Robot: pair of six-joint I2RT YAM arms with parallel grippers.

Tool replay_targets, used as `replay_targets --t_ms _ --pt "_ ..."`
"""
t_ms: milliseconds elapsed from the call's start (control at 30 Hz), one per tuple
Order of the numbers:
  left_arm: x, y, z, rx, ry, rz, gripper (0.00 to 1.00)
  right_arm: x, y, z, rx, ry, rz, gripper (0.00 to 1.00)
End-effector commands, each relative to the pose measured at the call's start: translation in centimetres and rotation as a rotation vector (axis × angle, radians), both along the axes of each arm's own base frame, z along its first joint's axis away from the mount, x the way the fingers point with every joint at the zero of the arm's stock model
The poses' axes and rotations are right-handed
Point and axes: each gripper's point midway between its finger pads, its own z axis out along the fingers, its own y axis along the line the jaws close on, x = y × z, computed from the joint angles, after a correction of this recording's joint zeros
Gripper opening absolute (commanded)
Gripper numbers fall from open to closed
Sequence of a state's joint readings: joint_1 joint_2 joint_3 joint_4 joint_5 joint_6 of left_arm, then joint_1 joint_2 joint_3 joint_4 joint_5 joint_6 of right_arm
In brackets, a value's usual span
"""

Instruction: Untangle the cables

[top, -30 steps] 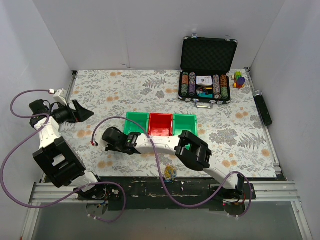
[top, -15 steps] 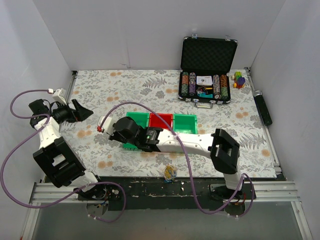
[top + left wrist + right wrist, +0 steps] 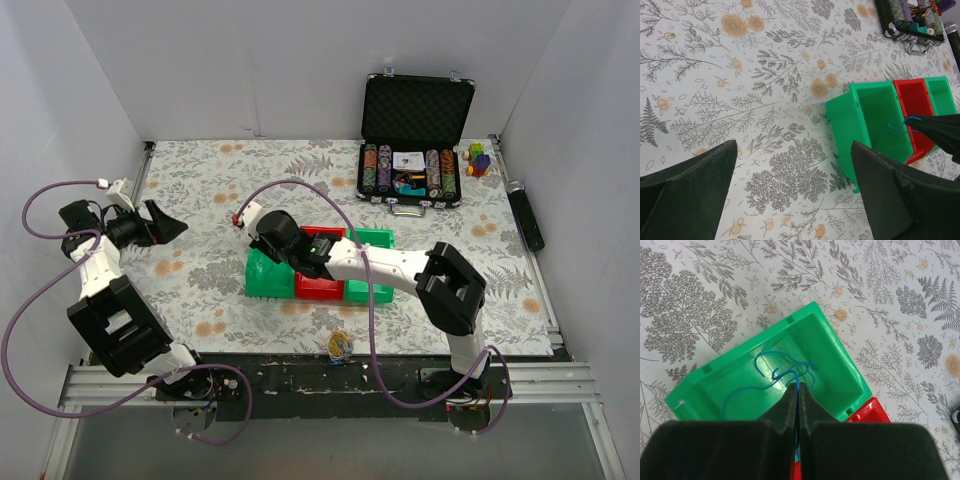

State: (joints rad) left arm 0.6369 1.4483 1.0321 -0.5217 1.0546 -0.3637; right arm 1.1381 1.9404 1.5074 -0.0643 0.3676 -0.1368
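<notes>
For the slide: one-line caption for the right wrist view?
Right gripper, shut on a thin blue wire, holds its loose loops over the green plastic bin.

Left gripper (image 3: 176,228), at the frame's left edge, gapes wide; right gripper (image 3: 798,386) (arm stretched toward centre) is pinched closed.

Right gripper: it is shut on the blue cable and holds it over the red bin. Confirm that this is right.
Not right in one respect. The right gripper is shut on the blue cable, but it holds it over the green bin at the end of the row, not over the red bin beside it. The right wrist view shows this.
</notes>
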Motion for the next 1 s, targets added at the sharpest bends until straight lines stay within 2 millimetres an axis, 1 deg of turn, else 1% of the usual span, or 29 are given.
replay_targets --t_ms 0,167,300,367,467,500,600,633,700,800,900,967 --pt "-0.3 -0.8 1.7 0.037 -0.063 -0.022 0.98 0.9 0.6 -1.0 0.004 0.032 -0.044 0.01" --pt "-0.4 -1.2 1.7 0.040 -0.066 -0.030 0.98 1.3 1.3 -3.1 -0.033 0.072 -0.043 0.01" --pt "-0.3 -1.7 1.3 0.054 -0.061 -0.041 0.98 1.4 2.0 -4.6 -0.045 0.107 -0.048 0.01" --pt "-0.2 -2.0 1.0 0.065 -0.058 -0.049 0.98 1.7 2.0 -5.3 -0.050 0.123 -0.063 0.01" --pt "-0.1 -2.8 0.3 0.094 -0.043 -0.065 0.98 2.2 2.2 -5.5 -0.028 0.145 -0.068 0.01" --pt "0.0 -3.3 0.0 0.107 -0.038 -0.076 0.98 2.4 2.2 -5.4 -0.019 0.150 -0.075 0.04" --pt "0.4 -4.0 -1.0 0.134 -0.019 -0.087 0.98 2.9 2.3 -4.9 0.015 0.172 -0.094 0.16" --pt "0.5 -4.2 -1.3 0.141 -0.010 -0.091 0.98 3.1 2.3 -4.6 0.026 0.170 -0.100 0.22" --pt "0.7 -4.6 -1.9 0.142 0.012 -0.098 0.98 3.2 2.4 -3.8 0.047 0.170 -0.102 0.29" --pt "0.9 -5.0 -2.3 0.156 0.024 -0.107 0.98 3.1 2.5 -2.7 0.076 0.167 -0.097 0.39" --pt "1.1 -5.2 -2.2 0.171 0.021 -0.116 0.98 2.9 2.4 -2.0 0.089 0.173 -0.094 0.42" --pt "1.3 -5.3 -1.9 0.180 0.015 -0.121 0.98 2.6 2.1 -1.7 0.096 0.179 -0.091 0.46"
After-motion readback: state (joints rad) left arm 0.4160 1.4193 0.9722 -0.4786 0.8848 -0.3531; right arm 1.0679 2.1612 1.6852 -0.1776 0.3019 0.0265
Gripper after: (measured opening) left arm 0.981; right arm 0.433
